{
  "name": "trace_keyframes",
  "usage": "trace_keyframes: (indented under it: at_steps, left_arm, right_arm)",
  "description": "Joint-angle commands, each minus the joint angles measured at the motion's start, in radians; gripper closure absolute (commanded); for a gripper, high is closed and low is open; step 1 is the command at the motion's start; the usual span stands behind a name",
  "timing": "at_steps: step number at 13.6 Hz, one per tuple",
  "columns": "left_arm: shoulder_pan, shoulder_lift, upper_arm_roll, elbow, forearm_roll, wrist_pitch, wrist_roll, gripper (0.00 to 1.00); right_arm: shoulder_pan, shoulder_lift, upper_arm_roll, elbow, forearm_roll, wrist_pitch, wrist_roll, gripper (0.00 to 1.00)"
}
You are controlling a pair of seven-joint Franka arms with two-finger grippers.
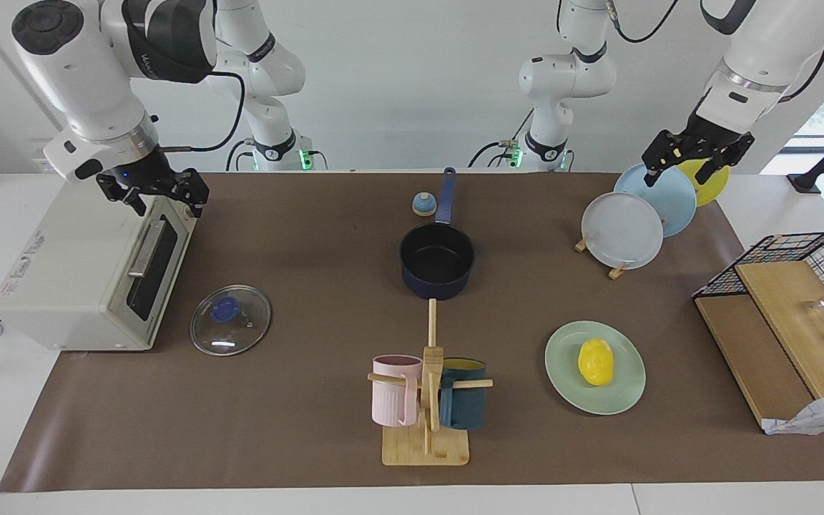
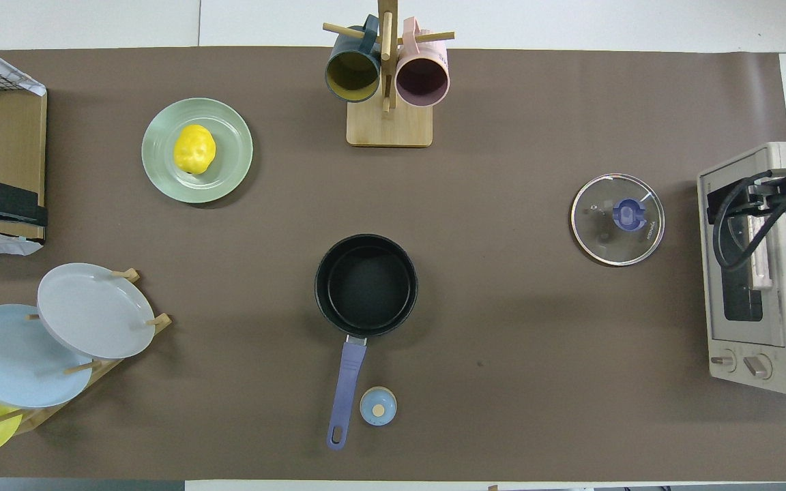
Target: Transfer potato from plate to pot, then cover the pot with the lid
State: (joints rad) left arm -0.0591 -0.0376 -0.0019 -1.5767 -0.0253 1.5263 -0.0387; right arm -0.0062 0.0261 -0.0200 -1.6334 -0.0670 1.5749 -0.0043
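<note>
1 potato (image 1: 595, 361) on 1 plate (image 1: 626, 390), 1 pot (image 1: 437, 259), 1 lid (image 1: 230, 320); L gripper (image 1: 676, 170) & R gripper (image 1: 162, 201) both spread

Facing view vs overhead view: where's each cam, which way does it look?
Facing view: high across the table, facing the robots; both arms and bases show, left arm over the plate rack, right arm over the toaster oven.
Overhead view: above the robots' end, looking steeply down and forward; only arm parts at its side edges.
Shared: pot, lid, potato on plate; half a turn apart.
</note>
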Motion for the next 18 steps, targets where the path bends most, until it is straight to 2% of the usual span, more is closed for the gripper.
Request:
trace_keyframes:
  at_steps: [1,5,8,10,12,14,18]
  left_arm:
    - [-0.005,0.132,-0.006,0.1,-0.018,0.012,0.003,0.0]
    - [-0.031,0.385,-0.012,0.268,-0.016,0.093,0.002,0.0]
    - [-0.035,0.548,-0.013,0.297,-0.015,0.288,0.003,0.0]
    - [-0.047,0.655,-0.015,0.357,-0.01,0.337,0.002,0.0]
    - [-0.053,0.705,-0.013,0.376,-0.008,0.377,0.002,0.0]
    - [-0.062,0.731,-0.013,0.369,-0.005,0.406,0.002,0.0]
    - [-0.067,0.726,-0.015,0.305,0.027,0.44,0.006,0.0]
  right_arm:
    - [-0.006,-0.003,0.005,0.004,0.016,-0.006,0.01,0.0]
    - [-0.004,-0.003,0.006,0.004,0.016,-0.006,0.01,0.0]
    - [-0.004,-0.005,0.005,0.004,0.016,-0.013,0.003,0.0]
    - [-0.006,-0.005,0.008,0.004,0.016,-0.007,-0.044,0.0]
    - [-0.003,-0.008,0.009,-0.012,0.079,0.025,-0.149,0.0]
    - [-0.003,-0.028,0.009,-0.095,0.101,0.126,-0.154,0.0]
    - [0.005,0.027,0.011,-0.202,0.101,0.313,-0.186,0.0]
